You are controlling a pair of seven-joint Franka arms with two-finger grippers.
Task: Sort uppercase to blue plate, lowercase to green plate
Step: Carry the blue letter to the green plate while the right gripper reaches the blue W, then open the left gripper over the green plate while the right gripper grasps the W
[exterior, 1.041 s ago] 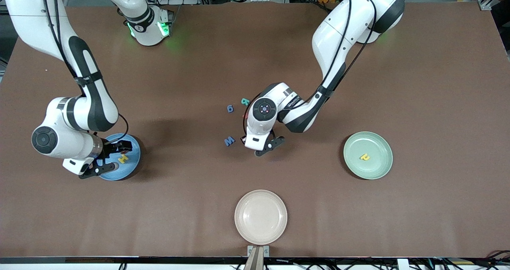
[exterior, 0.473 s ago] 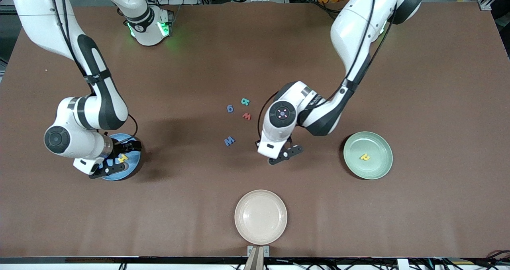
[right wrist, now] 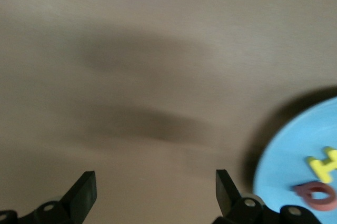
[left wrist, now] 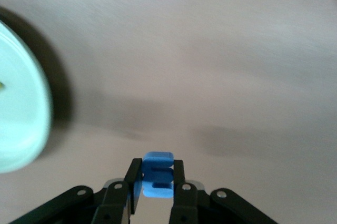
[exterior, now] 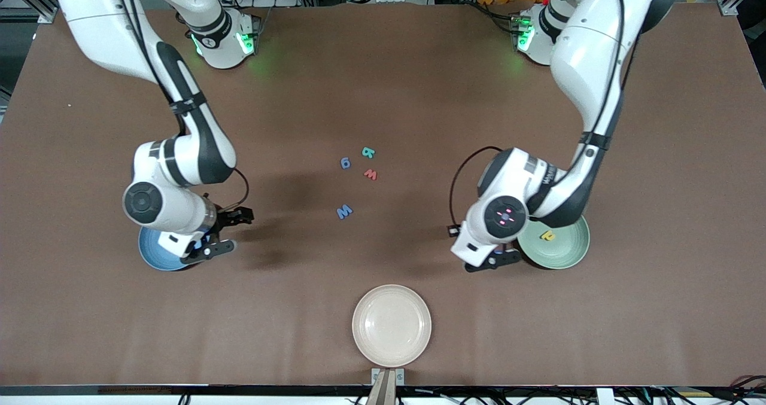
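Left tool [left wrist: 152, 192] clamps blue m [left wrist: 157, 174] beside green plate [exterior: 568, 255]; right tool [right wrist: 155, 192] gapes.

In the front view the right arm's wrist covers much of the round sky-blue plate [exterior: 149, 255], so the letters lying in it cannot be seen there. In the right wrist view that plate [right wrist: 295, 155] is cut by the picture's edge, as are the yellow foam capital H [right wrist: 324, 163] and the red foam ring-shaped letter [right wrist: 316, 195] beside the right tool [right wrist: 152, 192]. The left arm overlaps one edge of the round pale mint-green plate [exterior: 562, 249]. The small blue foam letter [left wrist: 158, 174] pinched in the left tool [left wrist: 156, 187] is partly hidden by the fingers.
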